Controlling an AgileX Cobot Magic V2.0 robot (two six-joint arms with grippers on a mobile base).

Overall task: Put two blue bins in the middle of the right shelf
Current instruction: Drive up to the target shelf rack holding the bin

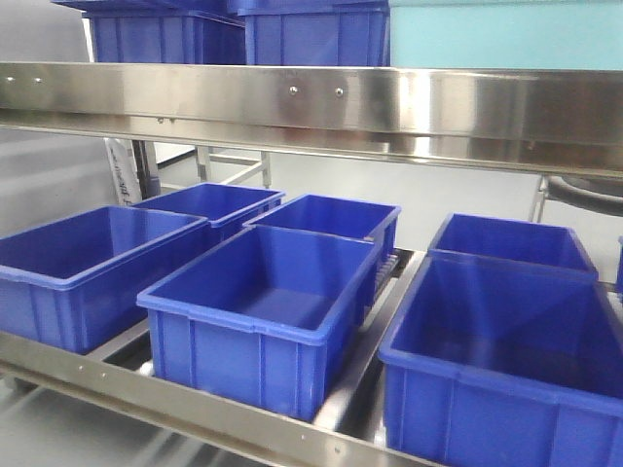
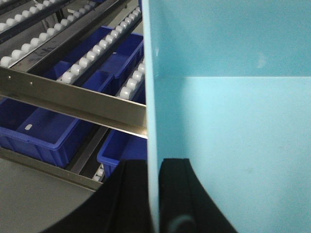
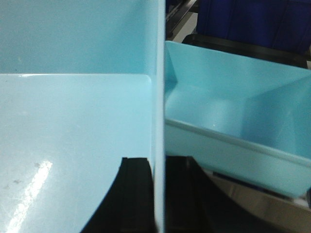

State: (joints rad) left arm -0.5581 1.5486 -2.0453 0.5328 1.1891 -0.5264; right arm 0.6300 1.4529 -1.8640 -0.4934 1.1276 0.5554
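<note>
1. Right up at the lens in the left wrist view, the left gripper (image 2: 153, 194) has its black fingers (image 2: 127, 199) one on each side of a thin upright wall. They are pinched tight on the left side wall of a large pale sky-blue rectangular plastic bin (image 2: 233, 121).
2. It is the same on the right wrist view. The right gripper (image 3: 159, 191) is clamped across the opposite side wall of that bin (image 3: 73, 121), with one black finger inside and one outside.
3. The bin's smooth floor and far wall fill most of both wrist views.
4. Just beside the gripped right wall sits a second pale sky-blue bin (image 3: 228, 121), open side up, with dark blue shapes behind it.
5. Left of the held bin, the left wrist view shows white roller tracks (image 2: 97, 48), a brushed steel rail (image 2: 73, 97) and dark blue plastic bins (image 2: 43, 128) lower down.
6. In the front view, the shiny stainless-steel front lip (image 1: 311, 107) of a rack level spans the frame.
7. A pale sky-blue face (image 1: 506, 34) shows above that lip at the right, next to dark blue ribbed crates (image 1: 311, 34).
8. Below the lip, six deep blue open bins (image 1: 258, 311) sit in rows on the lower level.
</note>
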